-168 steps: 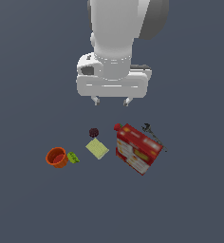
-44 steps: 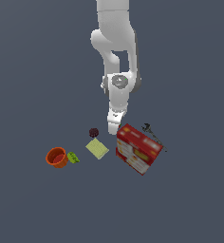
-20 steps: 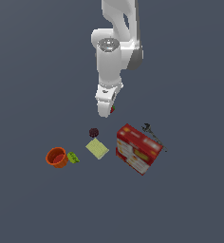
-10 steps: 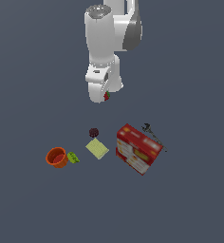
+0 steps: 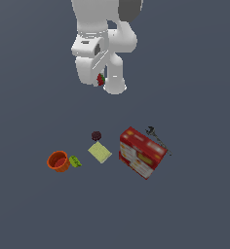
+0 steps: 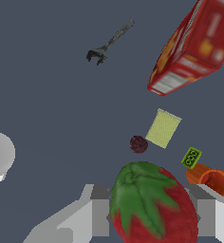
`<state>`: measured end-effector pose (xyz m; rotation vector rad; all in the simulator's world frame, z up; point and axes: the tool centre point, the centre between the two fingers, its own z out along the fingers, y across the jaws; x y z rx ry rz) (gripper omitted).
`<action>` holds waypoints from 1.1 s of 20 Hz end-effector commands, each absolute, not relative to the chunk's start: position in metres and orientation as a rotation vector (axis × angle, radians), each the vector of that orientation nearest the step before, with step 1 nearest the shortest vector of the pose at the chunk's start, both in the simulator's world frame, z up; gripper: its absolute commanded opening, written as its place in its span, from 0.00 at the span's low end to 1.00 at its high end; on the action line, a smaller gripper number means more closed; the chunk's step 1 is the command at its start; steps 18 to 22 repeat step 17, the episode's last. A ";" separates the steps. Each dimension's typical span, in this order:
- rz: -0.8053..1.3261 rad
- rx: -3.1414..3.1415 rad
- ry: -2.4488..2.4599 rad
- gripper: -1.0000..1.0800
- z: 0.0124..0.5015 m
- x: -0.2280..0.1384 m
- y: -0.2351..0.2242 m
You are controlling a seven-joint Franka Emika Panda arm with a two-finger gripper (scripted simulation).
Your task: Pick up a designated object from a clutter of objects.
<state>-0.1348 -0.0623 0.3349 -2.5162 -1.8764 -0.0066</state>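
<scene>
My gripper [image 5: 100, 80] is shut on the strawberry [image 6: 152, 204], a small rounded red item with green leaves. In the exterior view only a red and green sliver of the strawberry [image 5: 101, 79] shows beside the hand, high above the floor. In the wrist view my grey fingers [image 6: 100, 214] press it from both sides. The clutter lies far below: an orange bowl [image 5: 58, 161], a green bit [image 5: 75, 161], a pale yellow flat square [image 5: 100, 152], a maroon ball [image 5: 96, 135], a red box [image 5: 141, 152] and a thin black tool [image 5: 157, 137].
The wrist view shows the same clutter on the dark grey floor: the red box [image 6: 194, 46], black tool [image 6: 109, 43], yellow square [image 6: 163, 128], maroon ball [image 6: 138, 144], green bit [image 6: 191, 157] and orange bowl [image 6: 210, 180]. A pale arm part [image 6: 0, 154] shows at one edge.
The gripper went down beside the red box, closed on the strawberry and has risen high with it, drifting toward the exterior view's left. The clutter has not moved.
</scene>
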 end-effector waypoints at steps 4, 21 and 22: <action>-0.003 -2.518 -1.876 0.00 0.375 -0.136 -0.076; 0.001 -2.521 -1.876 0.00 0.414 -0.133 -0.090; 0.001 -2.521 -1.876 0.00 0.414 -0.133 -0.090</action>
